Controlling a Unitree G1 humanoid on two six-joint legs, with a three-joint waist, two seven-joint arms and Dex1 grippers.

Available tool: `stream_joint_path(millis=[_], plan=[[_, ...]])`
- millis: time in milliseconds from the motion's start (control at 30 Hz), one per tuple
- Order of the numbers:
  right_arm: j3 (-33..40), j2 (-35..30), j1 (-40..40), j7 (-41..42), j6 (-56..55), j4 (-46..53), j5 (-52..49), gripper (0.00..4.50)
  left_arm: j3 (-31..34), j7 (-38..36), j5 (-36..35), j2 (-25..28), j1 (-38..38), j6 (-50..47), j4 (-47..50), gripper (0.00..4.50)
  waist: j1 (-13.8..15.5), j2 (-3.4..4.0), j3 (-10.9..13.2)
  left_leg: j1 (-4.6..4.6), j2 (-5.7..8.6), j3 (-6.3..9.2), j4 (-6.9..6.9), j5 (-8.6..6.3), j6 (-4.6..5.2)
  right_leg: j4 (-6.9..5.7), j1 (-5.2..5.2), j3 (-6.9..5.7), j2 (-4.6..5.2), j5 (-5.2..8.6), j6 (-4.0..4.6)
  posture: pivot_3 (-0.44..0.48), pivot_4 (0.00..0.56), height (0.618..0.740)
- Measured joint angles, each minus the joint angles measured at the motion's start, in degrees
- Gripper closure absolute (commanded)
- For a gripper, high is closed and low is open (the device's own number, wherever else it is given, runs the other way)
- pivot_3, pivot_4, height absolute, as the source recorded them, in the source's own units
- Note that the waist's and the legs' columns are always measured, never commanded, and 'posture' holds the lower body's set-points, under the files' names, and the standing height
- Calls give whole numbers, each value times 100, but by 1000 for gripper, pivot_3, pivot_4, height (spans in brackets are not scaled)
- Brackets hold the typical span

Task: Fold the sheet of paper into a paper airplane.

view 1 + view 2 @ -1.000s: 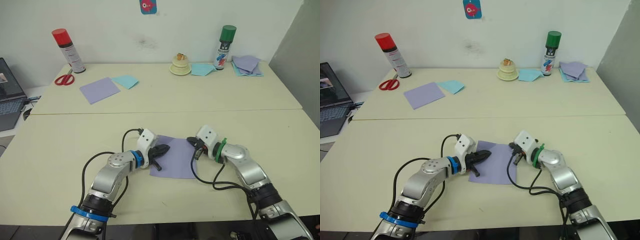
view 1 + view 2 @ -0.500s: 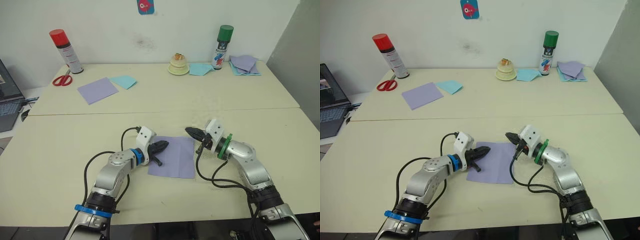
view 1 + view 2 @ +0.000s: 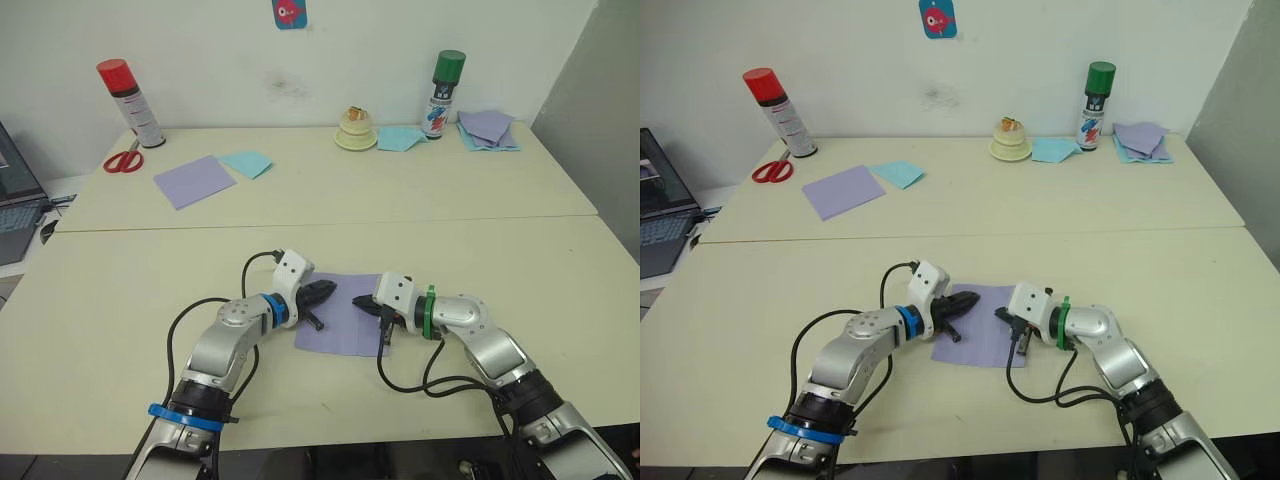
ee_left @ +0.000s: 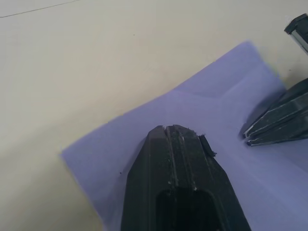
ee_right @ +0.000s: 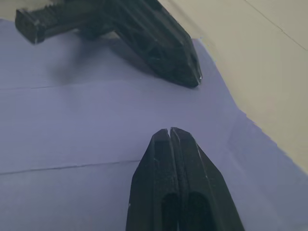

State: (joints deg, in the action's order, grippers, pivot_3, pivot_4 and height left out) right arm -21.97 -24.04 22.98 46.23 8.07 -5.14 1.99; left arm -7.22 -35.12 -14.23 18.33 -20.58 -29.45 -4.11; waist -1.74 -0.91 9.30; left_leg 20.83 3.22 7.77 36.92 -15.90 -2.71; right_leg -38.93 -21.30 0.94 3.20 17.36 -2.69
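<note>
Barely begun: sheet of paper lies flat, only creased, under both grippers. Left gripper and right gripper, fingers pressed together, tips facing near mid-sheet. All folds remain.
</note>
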Motion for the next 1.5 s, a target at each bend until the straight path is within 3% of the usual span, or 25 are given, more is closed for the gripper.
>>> stream_joint_path(millis=[200,333,467,633,767,900,1000,1267,1500], plan=[[-51,-66,36,106,-23,12,121,4477,668,440,5,135,-285,-33,-495,4500,4,-1,0,1,2,-1,1,7,-14,3,-1,2,1,0,0,0,150,740],[-10,-19,36,100,-10,23,121,4477,861,320,-199,114,-285,87,-97,4500,9,-11,6,7,2,0,0,11,-21,7,-3,0,5,0,0,0,150,740],[27,26,36,100,-7,23,120,4477,572,-92,-154,454,-426,372,1123,4500,11,-15,8,8,1,-2,-1,13,-25,8,-2,3,5,0,0,0,150,740],[39,60,36,109,-4,5,116,4477,-30,-617,-234,940,-305,-11,2205,4500,-1,-9,5,3,3,-8,-6,7,-14,8,-1,8,3,0,0,0,150,740],[86,72,5,107,36,24,84,4477,-747,-660,157,994,281,-43,1816,4500,9,-10,7,5,2,-2,-5,0,-1,6,-2,4,2,0,0,0,150,740],[212,132,-91,82,194,90,-2,4477,-960,-544,467,828,337,163,1365,4500,13,-11,8,7,3,0,-5,-1,0,6,-2,4,2,0,0,0,150,740],[283,148,-170,62,360,207,-102,3865,-1066,-565,527,732,382,92,1200,4500,11,-11,8,8,3,-1,-6,-1,0,7,-4,5,3,0,0,0,150,740],[908,84,-468,-156,1250,771,-465,1051,-1034,-696,426,769,328,-376,1343,4500,16,-11,8,9,3,-1,-7,-1,1,11,-5,5,4,1,0,0,150,740],[1856,287,-604,-795,2933,1660,-1245,1051,-1026,-565,461,717,383,-320,1344,4500,28,-11,8,9,2,2,-8,-1,1,10,-2,7,13,0,0,0,150,740]])
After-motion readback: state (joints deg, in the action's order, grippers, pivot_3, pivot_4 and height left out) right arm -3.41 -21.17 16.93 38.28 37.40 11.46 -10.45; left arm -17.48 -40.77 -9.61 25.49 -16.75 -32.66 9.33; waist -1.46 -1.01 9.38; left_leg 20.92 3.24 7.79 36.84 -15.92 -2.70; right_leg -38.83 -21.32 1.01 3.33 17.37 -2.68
